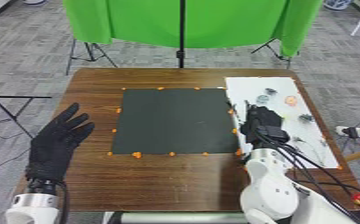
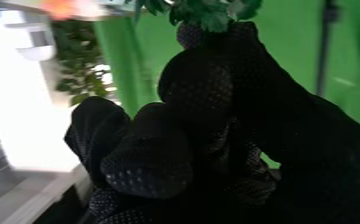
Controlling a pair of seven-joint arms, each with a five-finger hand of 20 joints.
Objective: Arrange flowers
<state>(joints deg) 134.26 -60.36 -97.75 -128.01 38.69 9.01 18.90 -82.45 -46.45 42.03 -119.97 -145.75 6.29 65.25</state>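
Green cloth (image 1: 136, 22) hangs across the far side of the room in front of a grey tiled floor (image 1: 145, 57), with a dark upright pole (image 1: 182, 30) standing at its middle.

Working outward from the fingers (image 2: 194, 82) of the right hand (image 1: 263, 120): they are curled, their tips brought together with the thumb at a sprig of green leaves (image 2: 214, 12), which they pinch. In the wrist view a blurred orange-pink bloom (image 2: 59, 7) lies beyond the fingertips, and farther back is leafy foliage (image 2: 74, 57) beside a bright white area.

In the head view this hand is above the near-left part of a white sheet (image 1: 247, 85) along the right side of the brown worktop (image 1: 168, 185). On the sheet, past the hand, lie an orange flower (image 1: 291, 101) and small grey-green pieces (image 1: 263, 99); a darker tuft (image 1: 306, 118) lies to the right of the hand. What kinds of plants these are, I cannot tell.

Left of the sheet, near the middle of the worktop, is a black mat (image 1: 172, 120) with small orange markers (image 1: 137, 155) around it.

The left hand (image 1: 56, 137) is over the worktop's left edge, apart from the mat, fingers released and spread toward the far side.
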